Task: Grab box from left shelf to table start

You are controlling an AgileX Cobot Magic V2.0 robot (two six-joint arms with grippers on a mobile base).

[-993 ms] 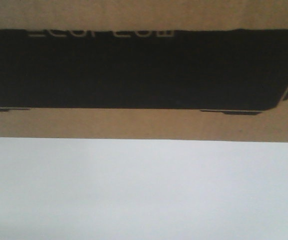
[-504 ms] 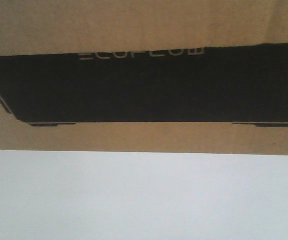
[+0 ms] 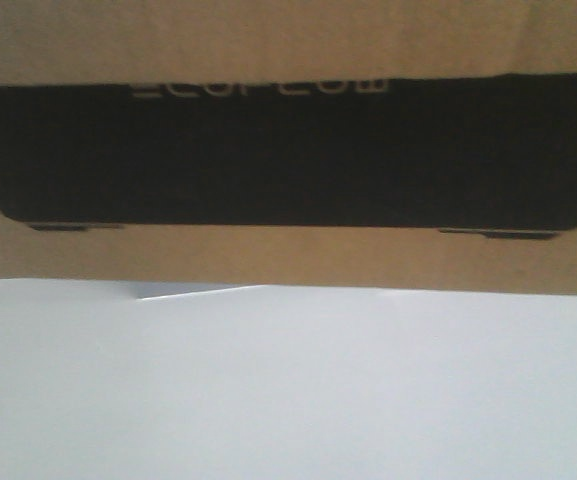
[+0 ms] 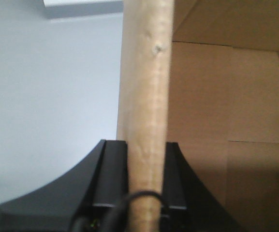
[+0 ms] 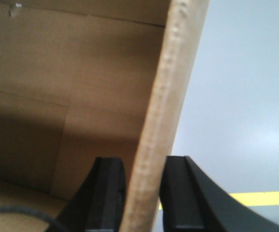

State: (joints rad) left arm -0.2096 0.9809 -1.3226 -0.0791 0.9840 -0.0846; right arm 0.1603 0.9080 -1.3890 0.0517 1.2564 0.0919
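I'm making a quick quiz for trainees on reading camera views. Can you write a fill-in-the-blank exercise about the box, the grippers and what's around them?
1. The box, clamped at a wall by the left gripper and by the right gripper, is made of brown ____.
2. Its printed panel is ____ with white lettering.
3. The floor seen below it in the front view is ____.
4. The stripe in the right wrist view is ____.

Missing words: cardboard; black; white; yellow.
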